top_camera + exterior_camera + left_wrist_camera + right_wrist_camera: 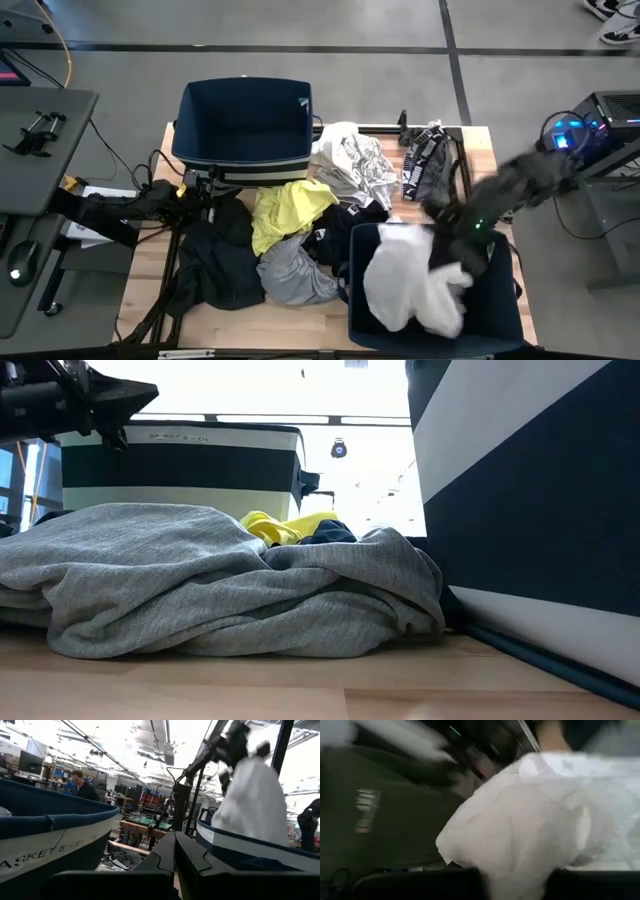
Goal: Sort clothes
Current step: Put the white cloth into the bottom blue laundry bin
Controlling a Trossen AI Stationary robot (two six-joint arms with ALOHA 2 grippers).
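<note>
- The right gripper is closed on a white garment; the cloth hangs under it, over the near navy bin
- The left gripper waits closed, holding nothing; the other clothes lie heaped beside it

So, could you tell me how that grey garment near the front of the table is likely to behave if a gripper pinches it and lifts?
The grey garment lies crumpled in soft folds, so it would probably hang limp. It looks light and unlikely to slip. Its edge touches the yellow garment, which might drag along.
</note>
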